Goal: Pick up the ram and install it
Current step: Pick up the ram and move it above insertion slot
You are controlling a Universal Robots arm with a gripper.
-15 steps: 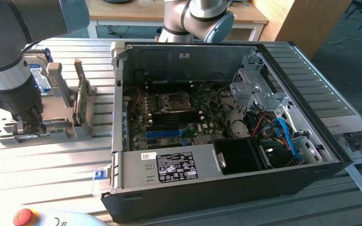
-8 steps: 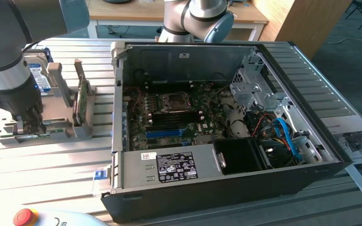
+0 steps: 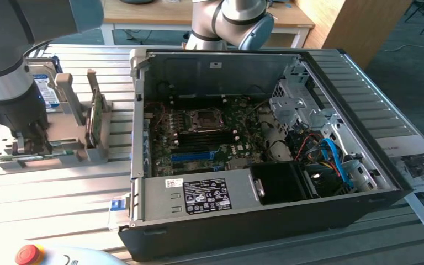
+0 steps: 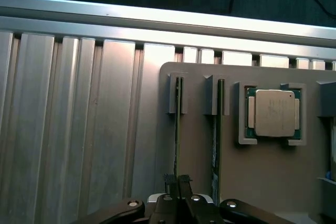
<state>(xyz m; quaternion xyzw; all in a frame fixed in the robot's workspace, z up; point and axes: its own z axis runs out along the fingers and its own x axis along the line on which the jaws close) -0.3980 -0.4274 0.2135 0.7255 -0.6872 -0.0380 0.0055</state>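
end effector (image 4: pixel 177 180) pinching ram (image 4: pixel 178 124), upright in holder (image 4: pixel 262 182) slot

The exterior view looks down from high up, a little way off, at the open black computer case (image 3: pixel 271 226) on the ribbed silver metal table (image 3: pixel 50 193), with the grey plastic holder with slots (image 3: pixel 86 150) at the exterior view's left. The wrist view looks straight down from very near, past the dark tool (image 4: pixel 177 179), at that same holder (image 4: pixel 273 171) and table (image 4: pixel 79 129)
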